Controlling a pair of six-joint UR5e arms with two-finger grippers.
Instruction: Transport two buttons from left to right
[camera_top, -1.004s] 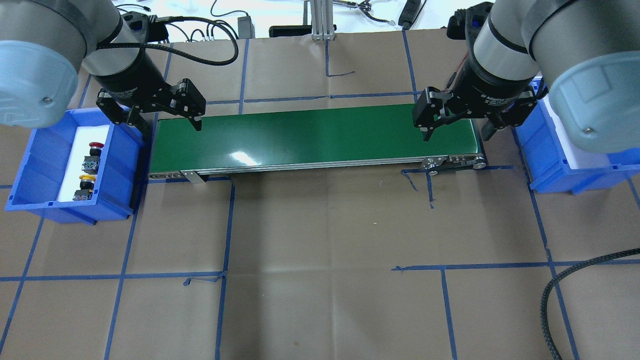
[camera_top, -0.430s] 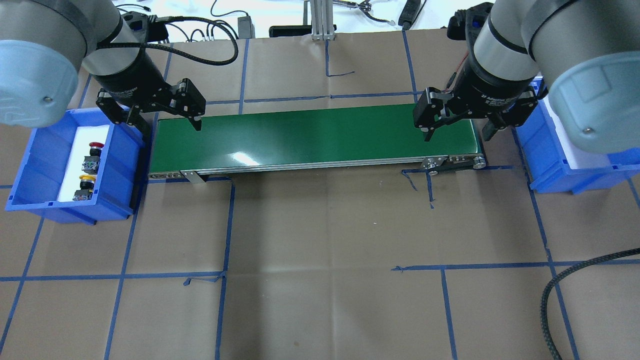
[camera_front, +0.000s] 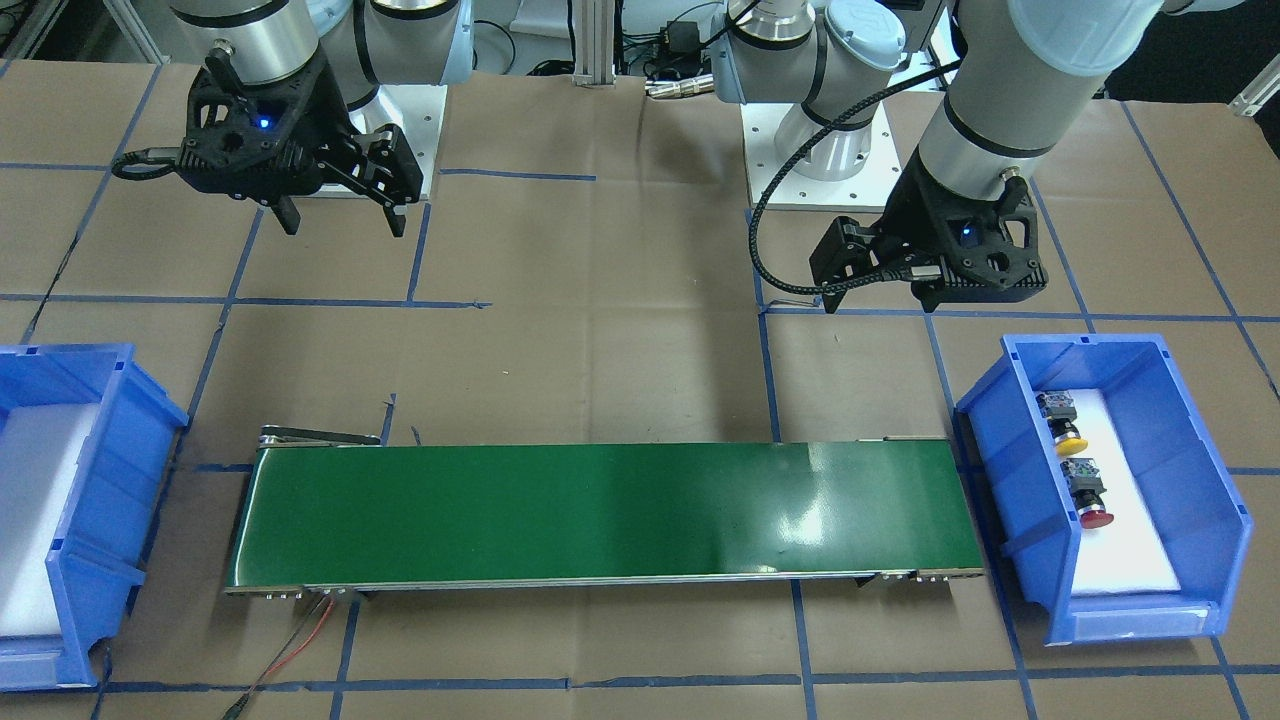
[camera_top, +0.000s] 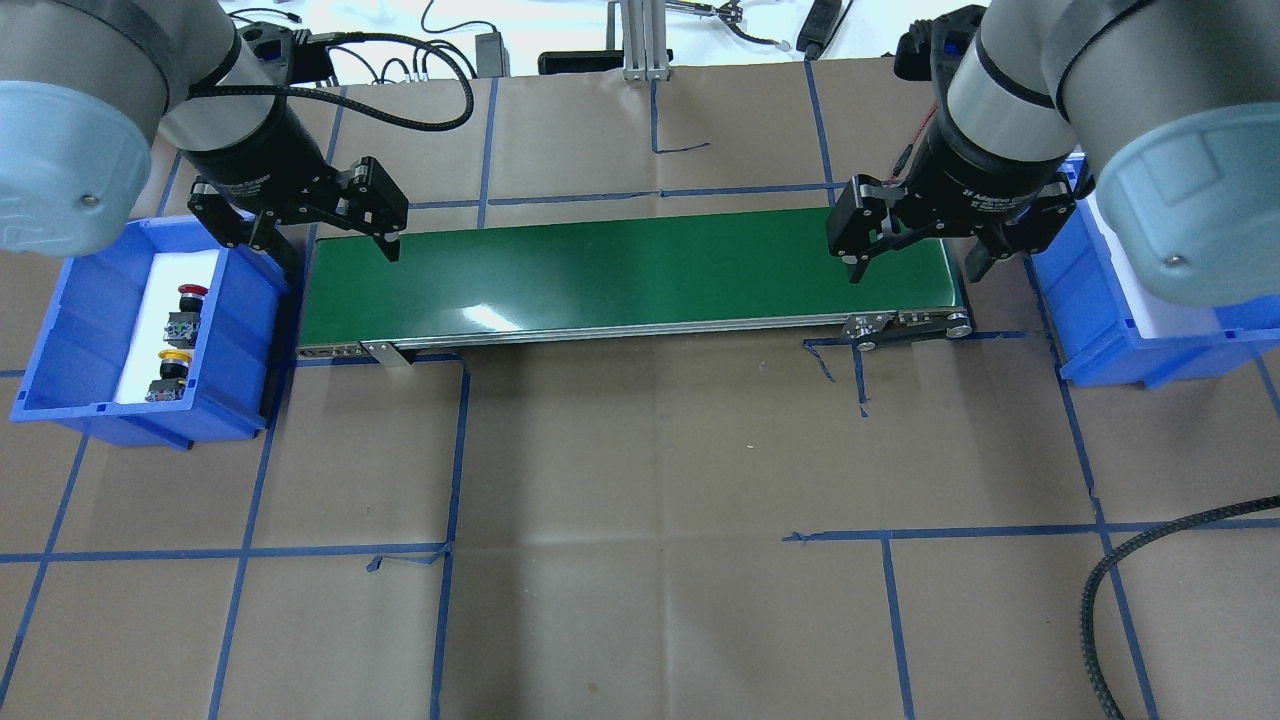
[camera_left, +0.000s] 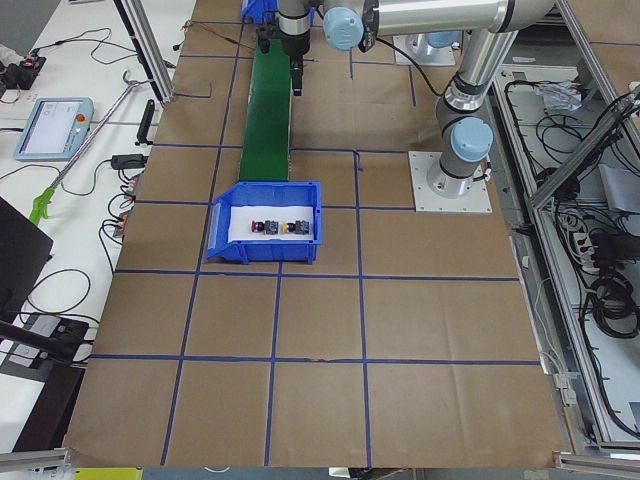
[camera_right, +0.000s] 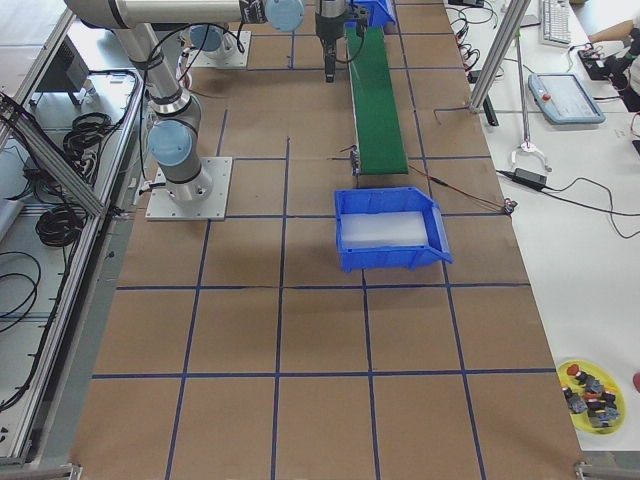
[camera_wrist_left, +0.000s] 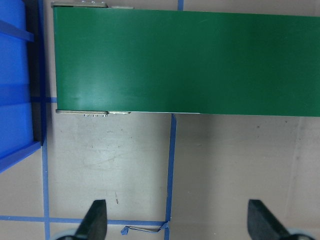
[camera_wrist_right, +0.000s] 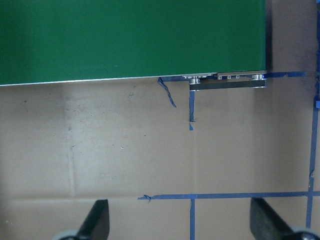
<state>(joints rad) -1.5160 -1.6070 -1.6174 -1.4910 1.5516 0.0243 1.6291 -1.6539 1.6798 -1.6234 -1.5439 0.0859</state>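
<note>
Two buttons lie side by side on white foam in the blue bin (camera_top: 243, 340) on my left: a red-capped button (camera_top: 190, 293) and a yellow-capped button (camera_top: 174, 357). The front view shows the yellow button (camera_front: 1070, 437) and the red button (camera_front: 1094, 515) in the same bin (camera_front: 1012, 480). My left gripper (camera_top: 335, 252) hangs open and empty over the brown paper beside the left end of the green conveyor belt (camera_top: 630, 270), to the right of the bin. My right gripper (camera_top: 913, 268) hangs open and empty over the brown paper beside the belt's right end. Both wrist views show wide-apart fingertips (camera_wrist_left: 95, 222) (camera_wrist_right: 95, 222) over brown paper.
A second blue bin (camera_top: 1100, 335) with white foam stands past the belt's right end, also seen as bin (camera_front: 150, 405). Blue tape lines cross the brown paper table. A black cable (camera_top: 1105, 575) curls at the front right. A yellow dish of spare parts (camera_right: 592, 390) sits on a side bench.
My left gripper has stayed in place. The right gripper and both buttons have stayed in place.
</note>
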